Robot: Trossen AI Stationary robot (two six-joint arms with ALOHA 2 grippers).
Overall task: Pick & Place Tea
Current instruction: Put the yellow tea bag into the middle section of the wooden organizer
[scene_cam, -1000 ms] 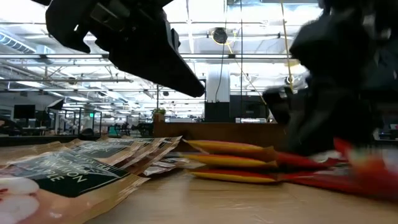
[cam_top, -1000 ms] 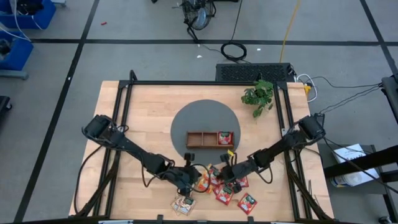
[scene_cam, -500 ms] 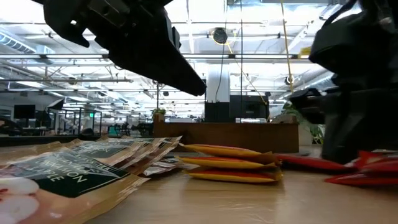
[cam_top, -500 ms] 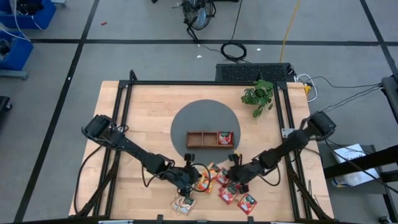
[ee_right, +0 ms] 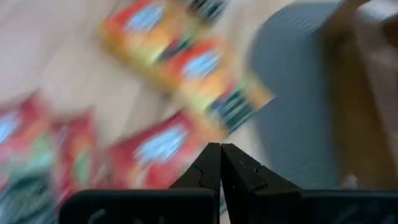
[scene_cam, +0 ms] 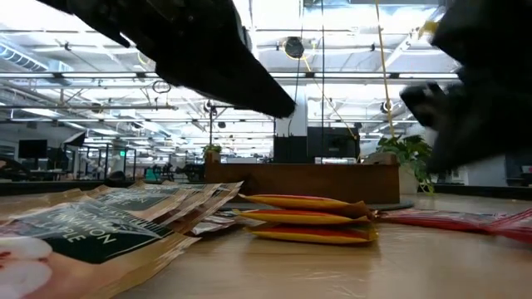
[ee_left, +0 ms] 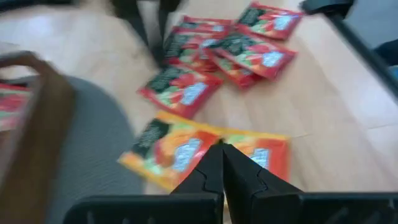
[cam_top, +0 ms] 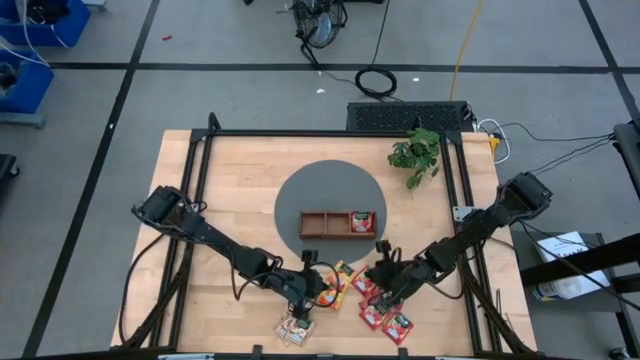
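While both grippers (cam_top: 312,290) (cam_top: 383,283) hover closed, tea packets (cam_top: 345,283) lie between

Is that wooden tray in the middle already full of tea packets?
No: the wooden tray holds a red packet in only one end compartment; the other two are empty.

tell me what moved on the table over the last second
The right gripper has pulled back from the red tea packets toward the wooden tray, fingers shut and empty; its arm swung outward to the right. The red packets were nudged slightly to the right. The left gripper stayed shut by the orange packets. The tray, plant and pale packets did not move.
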